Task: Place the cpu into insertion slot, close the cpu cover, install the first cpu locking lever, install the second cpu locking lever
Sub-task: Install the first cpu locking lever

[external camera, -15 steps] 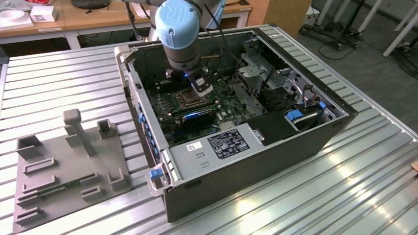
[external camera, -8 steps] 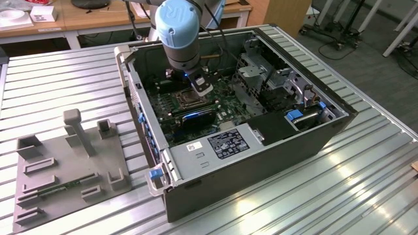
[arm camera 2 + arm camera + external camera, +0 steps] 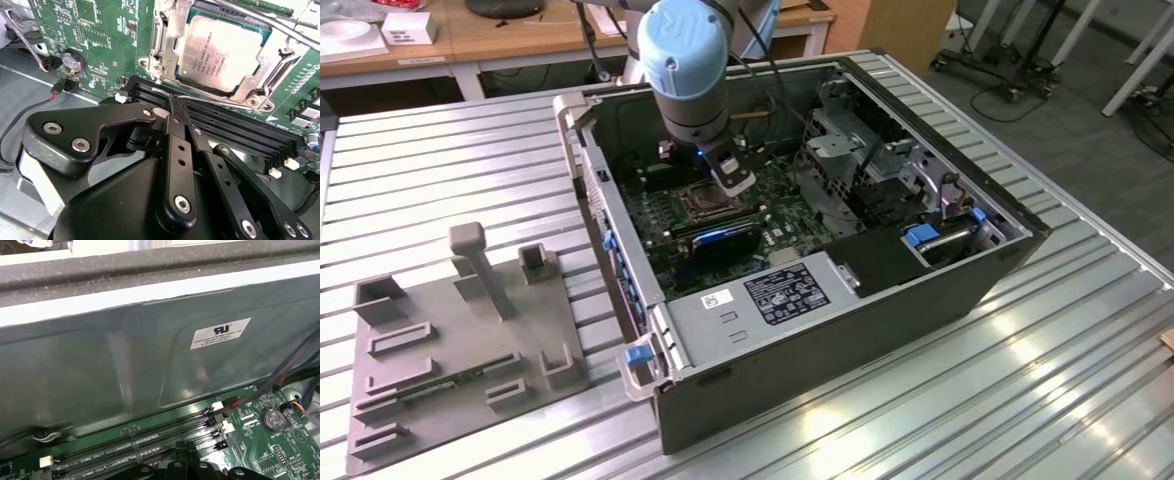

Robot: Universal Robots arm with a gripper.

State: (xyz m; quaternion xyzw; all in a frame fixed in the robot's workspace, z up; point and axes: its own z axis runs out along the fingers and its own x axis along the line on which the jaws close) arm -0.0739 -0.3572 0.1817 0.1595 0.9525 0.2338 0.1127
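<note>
We've got the cpu point(image 3: 220, 52) seated in the insertion slot point(image 3: 167, 45) under the closed cpu cover point(image 3: 255, 89); end effector point(image 3: 171, 102) pinched shut on a thin, springy lever wire point(image 3: 192, 98).

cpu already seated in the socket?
Yes. In the second wrist view the cpu lies flat inside the insertion slot, framed by the silver cpu cover.

Matt black tool point(image 3: 172, 107), dull silver metal cpu point(image 3: 222, 52), shiny metal cpu cover point(image 3: 167, 37), ribbed metal table point(image 3: 1067, 380)
</note>
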